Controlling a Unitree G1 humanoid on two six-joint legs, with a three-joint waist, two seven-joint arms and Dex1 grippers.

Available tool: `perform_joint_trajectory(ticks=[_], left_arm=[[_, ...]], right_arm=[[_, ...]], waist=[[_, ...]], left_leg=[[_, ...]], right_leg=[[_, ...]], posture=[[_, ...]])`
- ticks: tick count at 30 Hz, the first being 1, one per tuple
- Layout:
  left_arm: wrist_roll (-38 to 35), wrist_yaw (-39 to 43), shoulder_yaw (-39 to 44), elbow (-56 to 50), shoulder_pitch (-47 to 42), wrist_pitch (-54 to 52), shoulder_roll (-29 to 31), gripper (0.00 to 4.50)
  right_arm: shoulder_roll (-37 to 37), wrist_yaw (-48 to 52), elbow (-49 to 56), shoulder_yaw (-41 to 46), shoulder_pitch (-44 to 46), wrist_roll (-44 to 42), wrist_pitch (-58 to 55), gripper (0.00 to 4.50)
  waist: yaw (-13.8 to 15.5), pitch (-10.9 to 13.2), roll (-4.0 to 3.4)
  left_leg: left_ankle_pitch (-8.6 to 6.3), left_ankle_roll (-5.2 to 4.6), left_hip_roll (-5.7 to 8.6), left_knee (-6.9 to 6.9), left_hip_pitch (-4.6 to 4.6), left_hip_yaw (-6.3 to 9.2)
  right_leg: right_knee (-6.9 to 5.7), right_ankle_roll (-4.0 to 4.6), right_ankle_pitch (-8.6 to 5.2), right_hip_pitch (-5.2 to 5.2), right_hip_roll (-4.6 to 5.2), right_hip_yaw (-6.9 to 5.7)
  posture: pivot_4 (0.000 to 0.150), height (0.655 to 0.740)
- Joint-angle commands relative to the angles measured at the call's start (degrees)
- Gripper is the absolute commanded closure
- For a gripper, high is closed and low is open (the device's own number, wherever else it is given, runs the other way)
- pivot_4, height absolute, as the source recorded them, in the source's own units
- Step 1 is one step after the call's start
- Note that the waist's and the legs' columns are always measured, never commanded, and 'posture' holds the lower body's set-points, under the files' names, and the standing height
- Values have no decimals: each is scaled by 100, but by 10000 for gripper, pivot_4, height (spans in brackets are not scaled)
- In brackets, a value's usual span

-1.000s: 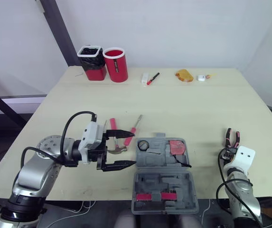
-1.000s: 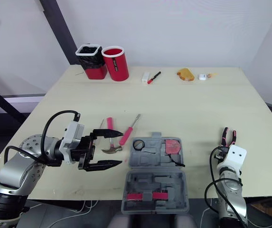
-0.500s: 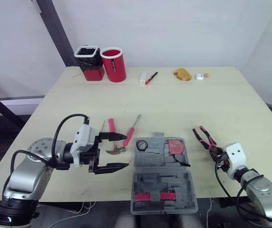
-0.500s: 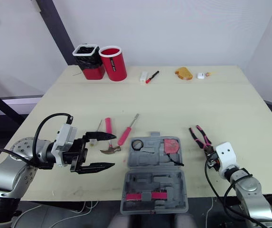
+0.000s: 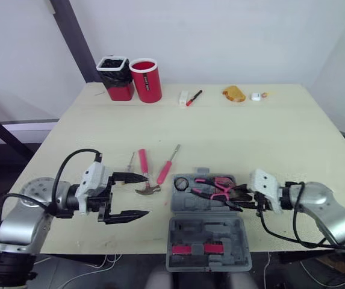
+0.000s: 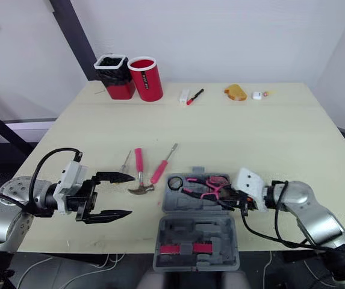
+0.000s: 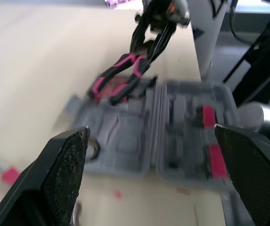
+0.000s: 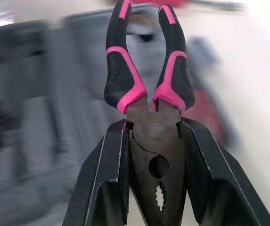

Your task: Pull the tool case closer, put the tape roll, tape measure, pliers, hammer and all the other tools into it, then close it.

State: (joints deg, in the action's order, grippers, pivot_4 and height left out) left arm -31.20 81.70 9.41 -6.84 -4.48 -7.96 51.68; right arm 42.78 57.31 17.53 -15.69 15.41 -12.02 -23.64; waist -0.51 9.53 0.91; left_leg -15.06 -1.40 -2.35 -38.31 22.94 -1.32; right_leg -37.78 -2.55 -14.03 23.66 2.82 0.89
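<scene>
Pink-handled steel pliers [image 8: 154, 128], seemingly stiff and weighty, hang head-clamped in right gripper [image 8: 156, 186] over twelve-o'clock half of grey plastic tool case [image 5: 187, 203].

Right pincer [image 6: 232, 197] holds pink pliers [image 6: 205, 183] over the open tool case [image 6: 196, 233]; left pincer [image 6: 126, 194] gapes near hammer [image 6: 139, 171].

The pliers [image 8: 146, 70] have black handles banded in bright pink (the metal head is dark grey). The tool case [image 5: 205, 233], lower centre of the frame, is plain grey with two pink strips. The hammer [image 5: 142, 164] and screwdriver [image 5: 165, 171] left of it have pink handles. The table [image 5: 262, 132] is pale cream; upper left stand a red cup [image 5: 149, 81] and a black-lined red bin [image 5: 114, 79].
</scene>
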Motion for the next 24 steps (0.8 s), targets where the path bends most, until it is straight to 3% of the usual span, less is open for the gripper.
perform_joint_trajectory(ticks=[1, 13, 24], left_arm=[[11, 164, 172, 88, -59, 164, 136, 0], [61, 301, 105, 150, -178, 204, 172, 0], [31, 275, 79, 213, -264, 123, 128, 0]], right_arm=[[8, 248, 150, -388, 563, 237, -277, 35225], [-360, 442, -476, -1547, 1793, 1304, -715, 35225], [-839, 403, -932, -1919, 1906, 1867, -257, 35225]], waist=[[-12, 7, 1], [-19, 13, 9], [-28, 13, 9]], left_leg=[[0, 0, 0, -1, 0, -3], [0, 0, 0, -2, 0, -4], [0, 0, 0, -2, -1, -3]], right_leg=[[0, 3, -1, 0, 0, 2], [-3, -15, 9, 2, 0, 1], [-7, -15, 10, 2, -1, 0]], posture=[[1500, 7371], [1500, 7371], [1500, 7371]])
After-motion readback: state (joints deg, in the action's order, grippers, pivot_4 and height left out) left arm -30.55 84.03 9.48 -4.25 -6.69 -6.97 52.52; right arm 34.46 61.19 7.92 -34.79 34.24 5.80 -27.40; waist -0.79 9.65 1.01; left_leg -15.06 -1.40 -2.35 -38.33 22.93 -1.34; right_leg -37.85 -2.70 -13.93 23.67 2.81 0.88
